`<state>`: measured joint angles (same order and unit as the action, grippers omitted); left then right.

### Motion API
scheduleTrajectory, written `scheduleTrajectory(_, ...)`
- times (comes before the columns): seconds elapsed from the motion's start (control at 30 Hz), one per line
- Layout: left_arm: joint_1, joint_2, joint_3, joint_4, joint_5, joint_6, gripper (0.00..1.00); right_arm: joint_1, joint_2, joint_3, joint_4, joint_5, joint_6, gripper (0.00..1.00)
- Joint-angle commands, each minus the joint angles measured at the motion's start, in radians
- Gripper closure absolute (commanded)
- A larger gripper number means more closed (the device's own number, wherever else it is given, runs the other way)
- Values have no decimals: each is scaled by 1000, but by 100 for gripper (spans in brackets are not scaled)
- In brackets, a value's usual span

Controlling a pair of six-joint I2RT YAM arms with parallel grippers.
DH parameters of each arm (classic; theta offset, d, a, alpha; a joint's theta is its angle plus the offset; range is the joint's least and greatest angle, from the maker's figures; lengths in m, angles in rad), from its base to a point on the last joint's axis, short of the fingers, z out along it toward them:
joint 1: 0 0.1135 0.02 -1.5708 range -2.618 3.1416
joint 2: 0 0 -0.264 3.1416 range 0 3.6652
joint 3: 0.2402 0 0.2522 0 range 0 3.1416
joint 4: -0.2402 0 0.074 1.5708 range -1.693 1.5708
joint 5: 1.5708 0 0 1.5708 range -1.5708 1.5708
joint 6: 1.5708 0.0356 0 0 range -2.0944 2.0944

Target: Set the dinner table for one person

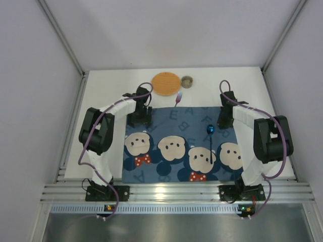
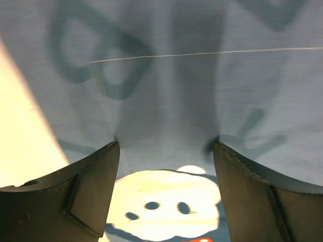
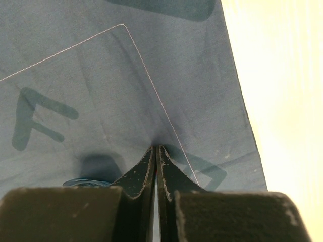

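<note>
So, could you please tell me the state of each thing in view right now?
Left fingers: open, tips on the placemat.
Right fingers: shut, apparently pinching the placemat.
Placemat: spread flat on the table.
Plate: empty, beyond the placemat.
Cup: upright, beside the plate.
Fork: lying by the placemat's far edge.
Spoon: lying on the placemat.

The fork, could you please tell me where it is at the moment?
In the top view, the fork lies on the table just beyond the far edge of the placemat, slightly right of centre, near the woven plate and small cup.
</note>
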<state>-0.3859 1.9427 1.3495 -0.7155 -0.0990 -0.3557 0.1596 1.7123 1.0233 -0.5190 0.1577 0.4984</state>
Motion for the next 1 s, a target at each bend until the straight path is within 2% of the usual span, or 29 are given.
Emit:
scheduleTrajectory(0.0,22,10,43,-85,-133,6,21,-19,29,-37,-219,97,-20,100)
scheduleTrajectory(0.17,19,2,268,-110,-99,50,20,3,-81,33,-275,54,-9,100)
scheduleTrajectory(0.27,1,62,410,-87,-55,89,20,33,-147,84,-329,52,3,63)
scheduleTrajectory(0.3,-5,82,448,-76,-41,104,20,41,-163,98,-341,57,8,40)
scheduleTrajectory(0.4,-45,182,635,-59,5,116,20,66,-221,141,-398,59,25,16)
scheduleTrajectory(0.53,-68,323,761,-24,93,83,21,95,-295,170,-453,45,34,12)
scheduleTrajectory(0.73,-125,407,781,96,169,52,21,112,-390,123,-504,26,38,12)
scheduleTrajectory(0.97,-145,496,836,129,200,4,22,112,-456,41,-535,51,40,13)
